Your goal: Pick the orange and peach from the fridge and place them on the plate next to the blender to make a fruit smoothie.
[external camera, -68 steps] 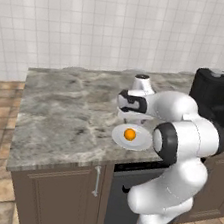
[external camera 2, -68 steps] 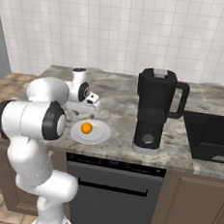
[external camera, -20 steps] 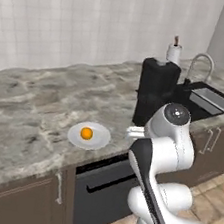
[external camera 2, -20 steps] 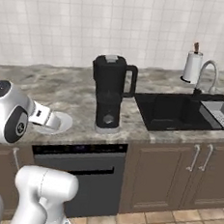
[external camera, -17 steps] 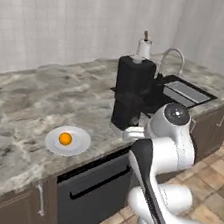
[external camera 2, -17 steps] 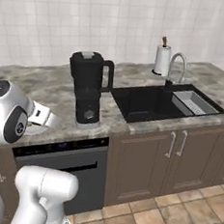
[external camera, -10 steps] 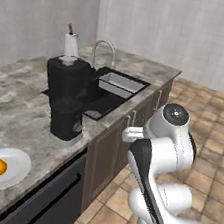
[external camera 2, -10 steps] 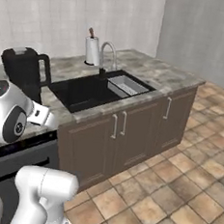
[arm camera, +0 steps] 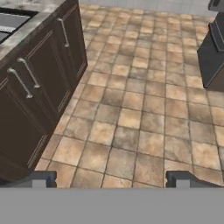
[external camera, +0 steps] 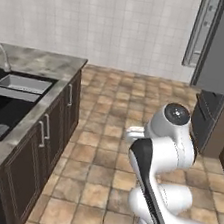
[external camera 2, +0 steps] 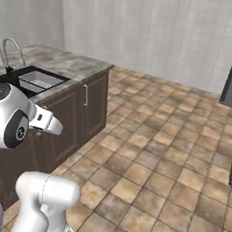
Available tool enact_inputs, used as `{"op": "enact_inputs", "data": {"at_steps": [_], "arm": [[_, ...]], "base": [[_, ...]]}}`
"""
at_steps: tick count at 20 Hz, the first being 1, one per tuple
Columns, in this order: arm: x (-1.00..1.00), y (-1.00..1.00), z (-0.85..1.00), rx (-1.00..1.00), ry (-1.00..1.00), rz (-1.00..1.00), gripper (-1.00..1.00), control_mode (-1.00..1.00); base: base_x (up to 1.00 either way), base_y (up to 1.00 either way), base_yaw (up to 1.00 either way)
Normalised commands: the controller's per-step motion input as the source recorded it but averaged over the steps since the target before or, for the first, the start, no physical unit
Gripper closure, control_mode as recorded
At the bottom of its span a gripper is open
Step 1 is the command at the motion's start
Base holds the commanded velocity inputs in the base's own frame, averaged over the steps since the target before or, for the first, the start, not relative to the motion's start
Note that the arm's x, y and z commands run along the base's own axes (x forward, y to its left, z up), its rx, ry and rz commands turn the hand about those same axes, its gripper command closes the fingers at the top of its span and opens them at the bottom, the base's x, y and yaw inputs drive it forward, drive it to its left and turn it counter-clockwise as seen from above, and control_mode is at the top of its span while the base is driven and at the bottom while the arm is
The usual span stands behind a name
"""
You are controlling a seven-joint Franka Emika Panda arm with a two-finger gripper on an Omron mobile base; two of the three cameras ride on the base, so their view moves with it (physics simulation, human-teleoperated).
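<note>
The tiled floor (external camera: 109,149) took up most of what lay before me, brown and tan squares running back to a white tiled wall (external camera 2: 161,32). The fridge (external camera: 219,63) stood tall and grey at the far right of my left base view, its door (external camera: 198,30) swung out toward the wall and a dark drawer (arm camera: 212,57) shut low over the tiles. Between me and the fridge the floor was bare. To my left ran the counter (external camera 2: 68,63) with its marble top, dark cabinets (arm camera: 35,83) with metal handles below, and the black sink (external camera: 6,104) holding a grey rack (external camera: 19,85) beside the faucet (external camera 2: 11,50). My gripper (arm camera: 111,181) hung above the floor, fingertips (arm camera: 41,179) set wide apart with nothing between them.
</note>
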Motion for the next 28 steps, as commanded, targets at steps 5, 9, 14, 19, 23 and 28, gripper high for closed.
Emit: {"op": "enact_inputs", "data": {"at_steps": [5, 9, 14, 19, 23, 28], "arm": [[0.00, 0.00, 0.00, 0.00, 0.00, 0.00, -1.00, 1.00], [0.00, 0.00, 0.00, 0.00, 0.00, 0.00, -1.00, 1.00], [0.00, 0.00, 0.00, 0.00, 0.00, 0.00, -1.00, 1.00], [0.00, 0.00, 0.00, 0.00, 0.00, 0.00, -1.00, 1.00], [0.00, 0.00, 0.00, 0.00, 0.00, 0.00, -1.00, 1.00], [0.00, 0.00, 0.00, 0.00, 0.00, 0.00, -1.00, 1.00]], "base": [[0.81, -0.47, -0.42], [1.00, -0.04, -0.14], [1.00, 0.08, -0.07], [1.00, 0.19, -0.09], [1.00, 0.26, -0.11], [1.00, 0.38, -0.14]]}}
